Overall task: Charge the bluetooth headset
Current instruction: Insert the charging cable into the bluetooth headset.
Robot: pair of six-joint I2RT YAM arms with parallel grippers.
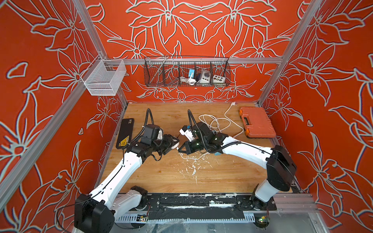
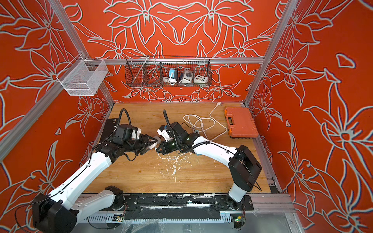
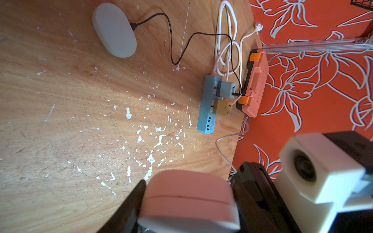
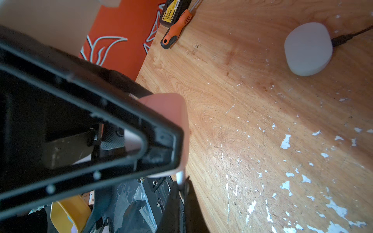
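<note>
Left gripper [image 3: 187, 203] clamps the pink headset case [image 3: 187, 193] over the wooden table [image 3: 60, 121]; right gripper [image 4: 182, 188], closed on a cable plug [image 4: 180, 177], holds it just beside that case; a white case [image 3: 114, 30] lies farther off

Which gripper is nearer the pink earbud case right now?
Left. The left gripper is clamped around the pink case; the right gripper sits just beside it, shut on the white cable plug.

Red floral walls [image 1: 201, 30] enclose a scuffed wooden tabletop [image 1: 161, 177] framed in aluminium rails [image 1: 252, 60].
</note>
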